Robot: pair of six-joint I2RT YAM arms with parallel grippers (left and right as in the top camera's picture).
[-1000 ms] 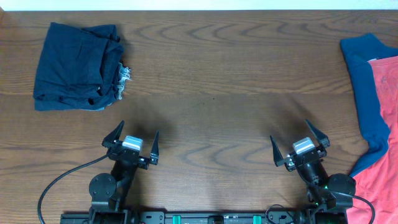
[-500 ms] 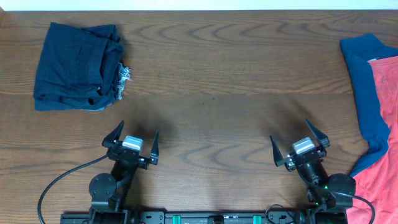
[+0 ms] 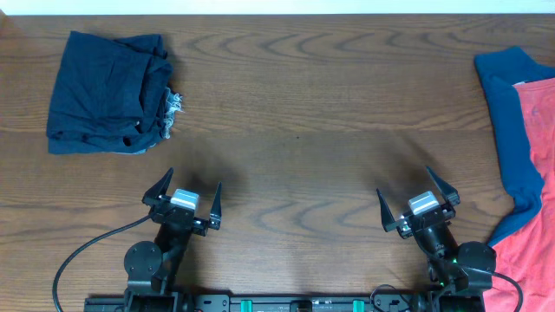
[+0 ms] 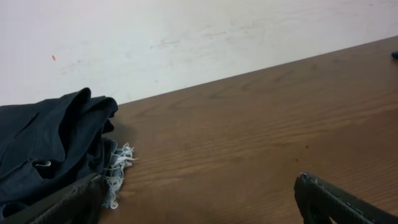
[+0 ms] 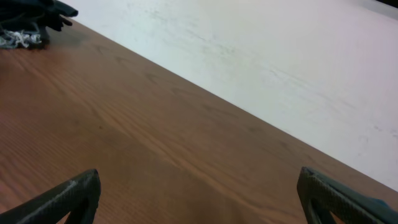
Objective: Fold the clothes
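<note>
So the folded garment [image 3: 108, 91] sat at the far left of the table [image 3: 295, 113], and the clothes [image 3: 520, 147] lay at the right edge, one shirt overlapping another. The left gripper [image 3: 193, 180] and right gripper [image 3: 402, 182] were along the near edge, well apart from both.

Nothing has moved in the last second.

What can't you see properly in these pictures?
- Overhead: red shirt runs off the right edge, so most is unseen.
- Overhead: blue garment is partly covered by the red shirt.
- Left wrist: dark garment is cut by the left edge; its type is unclear.
</note>
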